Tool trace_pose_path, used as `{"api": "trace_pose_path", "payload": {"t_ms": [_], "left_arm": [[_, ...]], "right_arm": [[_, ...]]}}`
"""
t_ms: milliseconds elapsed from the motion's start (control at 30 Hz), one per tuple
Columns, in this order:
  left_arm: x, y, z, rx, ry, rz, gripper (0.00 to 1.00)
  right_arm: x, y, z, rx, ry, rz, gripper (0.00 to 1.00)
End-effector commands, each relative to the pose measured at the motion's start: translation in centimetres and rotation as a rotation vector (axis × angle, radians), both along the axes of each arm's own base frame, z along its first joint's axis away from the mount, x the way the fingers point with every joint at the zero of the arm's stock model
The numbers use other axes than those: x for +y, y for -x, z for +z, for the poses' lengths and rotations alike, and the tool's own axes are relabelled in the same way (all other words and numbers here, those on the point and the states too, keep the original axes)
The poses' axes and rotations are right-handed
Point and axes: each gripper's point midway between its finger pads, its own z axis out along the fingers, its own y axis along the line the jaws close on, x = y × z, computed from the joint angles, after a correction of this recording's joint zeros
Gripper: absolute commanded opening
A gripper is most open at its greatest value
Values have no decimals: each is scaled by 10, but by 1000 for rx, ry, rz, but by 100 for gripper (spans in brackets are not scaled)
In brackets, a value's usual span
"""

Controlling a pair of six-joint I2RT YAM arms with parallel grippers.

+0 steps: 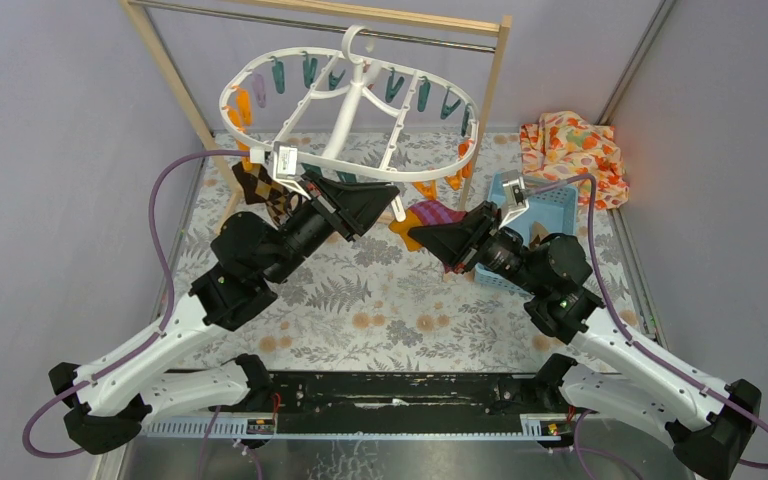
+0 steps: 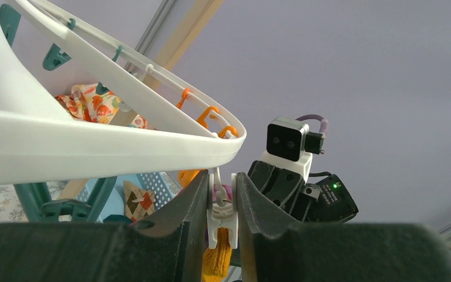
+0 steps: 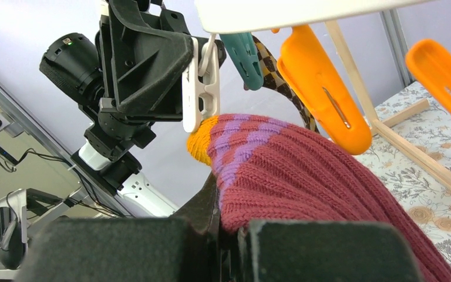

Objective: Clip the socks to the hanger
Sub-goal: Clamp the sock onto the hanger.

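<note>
The white oval hanger (image 1: 350, 100) hangs from the rail, tilted. My left gripper (image 1: 388, 205) is shut on a white peg (image 2: 221, 208) under the hanger's rim (image 2: 94, 147); its jaws press the peg's upper arms. My right gripper (image 1: 422, 236) is shut on the magenta-purple striped sock (image 3: 305, 176) and holds it up. The sock's orange toe (image 3: 201, 143) sits at the peg's lower mouth (image 3: 195, 111) and also shows in the left wrist view (image 2: 218, 258). The dark brown checked sock (image 1: 260, 185) hangs from the hanger's left side, and shows in the right wrist view (image 3: 282, 76).
The wooden rail rack (image 1: 175, 80) carries the hanger. Orange pegs (image 3: 323, 100) and a teal peg (image 3: 243, 53) dangle near the sock. A blue basket (image 1: 550, 210) stands behind the right arm. The orange floral cloth (image 1: 572, 150) lies at the back right.
</note>
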Motion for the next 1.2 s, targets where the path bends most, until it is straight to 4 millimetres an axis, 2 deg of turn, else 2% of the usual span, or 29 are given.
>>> {"api": "trace_pose_path", "payload": {"t_ms": [0,300,833,1167], "left_arm": [[-1,11,4,-14,17,-52,0],[3,14,6,-14,23,-55,0],[1,19,7,-15,32,-82,0],[0,11,-2,-13,2,-48,0]], "right_arm": [[-11,13,46,-106,-104,1,0],[-15,11,46,-113,-110,-25,0],[-7,8,55,-123,-134,1,0],[-17,23,65,-140,-163,27,0]]}}
